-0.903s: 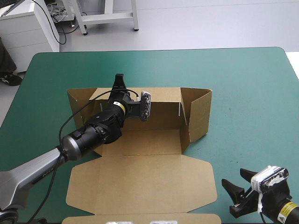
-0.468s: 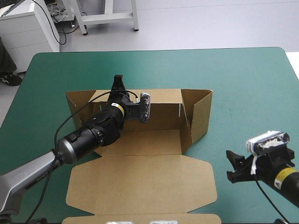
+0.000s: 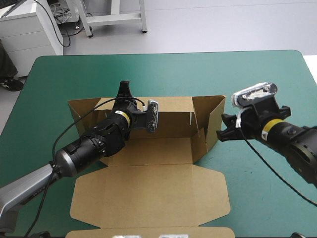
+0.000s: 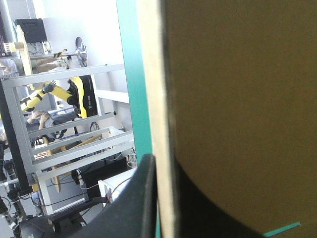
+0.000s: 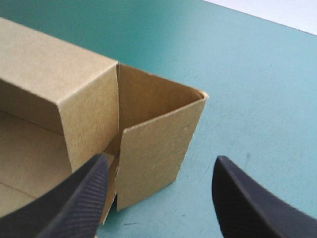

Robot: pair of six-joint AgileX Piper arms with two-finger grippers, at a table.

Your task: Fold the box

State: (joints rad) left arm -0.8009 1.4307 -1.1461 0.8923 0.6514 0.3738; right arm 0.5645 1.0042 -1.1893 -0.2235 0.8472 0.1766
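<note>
- The box (image 3: 163, 148) is lying mid-table on the teal-green cover (image 3: 257, 79), half made. Its far wall (image 3: 171, 106) is standing, its right end flap (image 3: 213, 124) is leaning outward, and its lid (image 3: 148, 193) is resting flat toward the near edge.
- The left gripper (image 3: 124, 91) is pinching the far wall's top edge near its left end. In the left wrist view the board's edge is running between the two black fingers, so this gripper is clenched on the board and steadying the wall.
- The right gripper (image 5: 158, 198) is hovering with its fingers spread wide at the right end flap. Both fingers are sitting over the cover just outside the box, and neither seems to be touching the board.
- The step in hand, as I judge it, is squaring up and tucking the right end. The next move is calling for the right gripper to take or press that flap inward while the left is holding the wall upright.
- Earlier, the right gripper was waiting near the table's near right corner, well apart from the box, and it has since travelled up to the flap. The left arm and the box are showing hardly any change.
</note>
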